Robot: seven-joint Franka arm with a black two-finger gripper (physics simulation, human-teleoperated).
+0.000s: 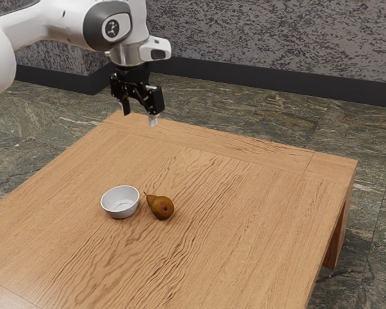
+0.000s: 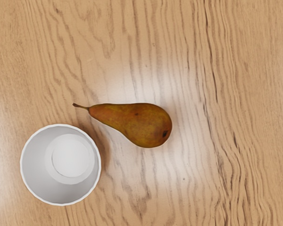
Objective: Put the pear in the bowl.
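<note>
One wooden table (image 1: 244, 244) bears one bowl (image 2: 34, 162), one pear (image 2: 144, 125).

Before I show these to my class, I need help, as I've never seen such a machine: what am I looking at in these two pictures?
I am a single robot arm, coming in from the exterior view's upper left. That picture is taken from beside me; the other comes from a camera on my hand, looking down. My two-finger gripper hangs open above the wooden table and holds nothing. On the table a pear lies on its side beside an empty white bowl, not touching it, its stem end nearer the bowl.
</note>
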